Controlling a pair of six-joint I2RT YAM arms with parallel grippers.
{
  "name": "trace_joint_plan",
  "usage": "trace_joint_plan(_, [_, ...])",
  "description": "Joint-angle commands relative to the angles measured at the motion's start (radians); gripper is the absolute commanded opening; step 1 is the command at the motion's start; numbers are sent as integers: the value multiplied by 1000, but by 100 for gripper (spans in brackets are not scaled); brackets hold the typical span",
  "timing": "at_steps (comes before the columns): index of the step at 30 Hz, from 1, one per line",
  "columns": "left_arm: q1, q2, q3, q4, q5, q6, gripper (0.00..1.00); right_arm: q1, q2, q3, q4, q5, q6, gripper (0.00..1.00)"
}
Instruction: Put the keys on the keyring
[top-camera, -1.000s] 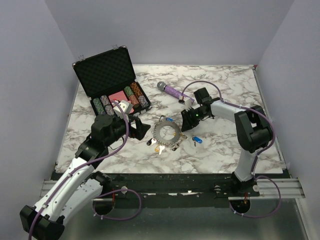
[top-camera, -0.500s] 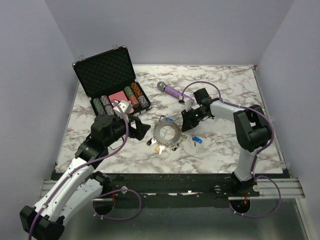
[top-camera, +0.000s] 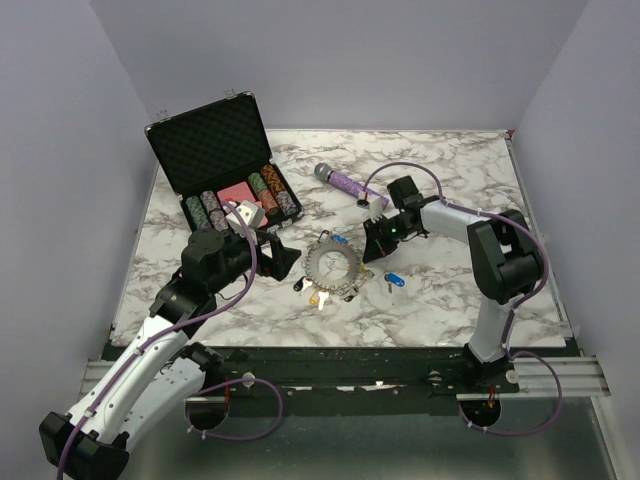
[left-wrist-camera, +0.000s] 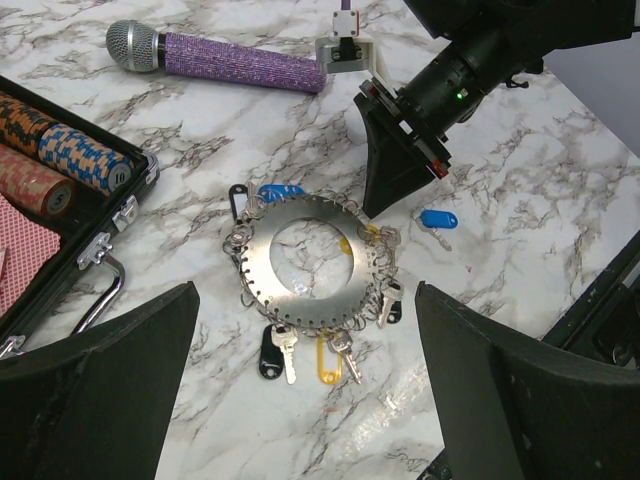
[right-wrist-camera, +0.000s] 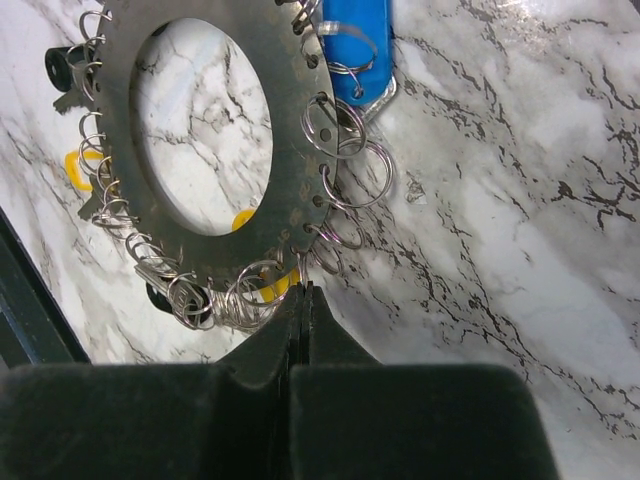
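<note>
A white-and-grey marble table (top-camera: 440, 290) between plain lilac walls. The right gripper (right-wrist-camera: 305, 292) has its fingers pressed together, tips at the rim of the keyring (left-wrist-camera: 258, 262), at its 3 o'clock in the overhead view, among small wire loops; whether a loop is pinched cannot be told. The toothed ring lies flat mid-table, with the keys (left-wrist-camera: 329, 355) fanned along its rim: a blue-capped key (left-wrist-camera: 281, 190) at 12 o'clock, black, yellow and bare ones near 6. A loose blue key (left-wrist-camera: 436, 219) lies apart at 4 o'clock. The left gripper (top-camera: 288, 260) hovers at 9 o'clock, fingers spread wide. A purple microphone (left-wrist-camera: 240, 62) lies at 12 o'clock, an open poker chip case (top-camera: 215, 160) at 10.
</note>
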Motion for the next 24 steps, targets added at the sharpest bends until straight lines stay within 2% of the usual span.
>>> trace_joint_plan(1, [4, -13, 19, -6, 18, 2, 97, -4, -34, -3, -1, -62, -35, 1])
trace_joint_plan(8, [4, -13, 19, -5, 18, 2, 97, -1, -51, 8, -23, -65, -75, 2])
trace_joint_plan(24, [6, -16, 19, -5, 24, 1, 97, 15, 3, 11, -20, -20, -51, 13])
